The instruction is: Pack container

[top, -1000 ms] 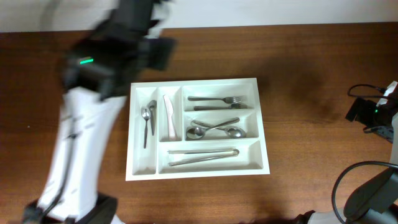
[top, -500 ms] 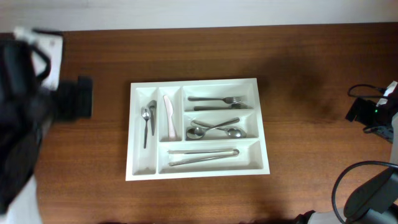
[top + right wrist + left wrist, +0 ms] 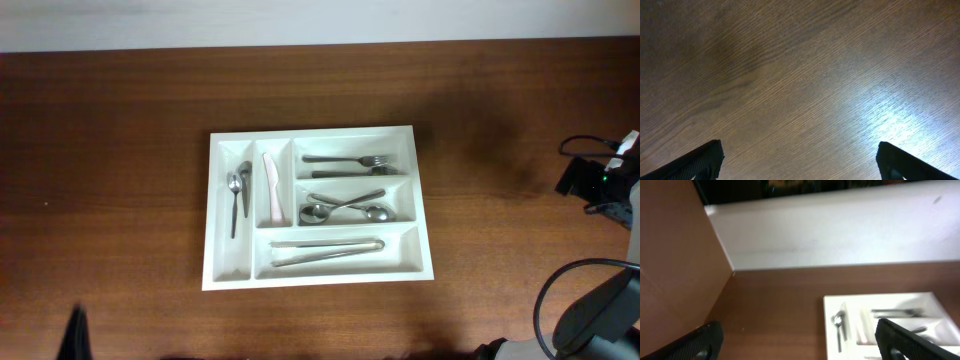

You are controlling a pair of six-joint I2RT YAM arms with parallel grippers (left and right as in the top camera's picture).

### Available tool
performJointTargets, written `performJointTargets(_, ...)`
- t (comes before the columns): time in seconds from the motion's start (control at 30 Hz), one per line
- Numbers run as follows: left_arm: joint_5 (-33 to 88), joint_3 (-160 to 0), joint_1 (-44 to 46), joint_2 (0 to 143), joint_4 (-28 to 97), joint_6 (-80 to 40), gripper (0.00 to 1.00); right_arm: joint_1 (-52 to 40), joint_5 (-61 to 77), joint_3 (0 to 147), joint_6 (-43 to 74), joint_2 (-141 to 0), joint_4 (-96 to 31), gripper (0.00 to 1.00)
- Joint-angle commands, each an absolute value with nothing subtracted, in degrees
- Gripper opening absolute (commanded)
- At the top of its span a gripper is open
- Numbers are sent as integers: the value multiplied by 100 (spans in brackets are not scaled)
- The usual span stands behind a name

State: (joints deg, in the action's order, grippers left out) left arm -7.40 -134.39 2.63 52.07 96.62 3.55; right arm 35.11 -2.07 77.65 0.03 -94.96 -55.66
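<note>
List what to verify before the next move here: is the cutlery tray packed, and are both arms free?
1. Container sits flat on the table: ok.
2. Forks, large spoons, tongs, small spoons and white knife each lie in their own compartment: ok.
3. No cutlery outside the container in the overhead view: ok.
4. Left gripper fingers apart, holding nothing: ok.
5. Right gripper fingers apart, holding nothing: ok.
6. Further items waiting off camera: cannot tell.
</note>
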Motion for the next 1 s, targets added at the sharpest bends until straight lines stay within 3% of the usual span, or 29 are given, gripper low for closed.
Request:
performJointTargets(0.0, -228, -13211, 235, 4917, 9666, -62, 99, 3527, -211, 7767, 45, -9526, -5564, 99)
performJointTargets(0.17, -207, -12757, 235, 4630, 9666, -816, 99, 3527, -211, 7767, 45, -9526, -5564, 99)
performJointTargets(0.97, -276, -11642, 235, 4609, 9664, -661, 99, 3527, -213, 7767, 45, -9526, -5564, 99)
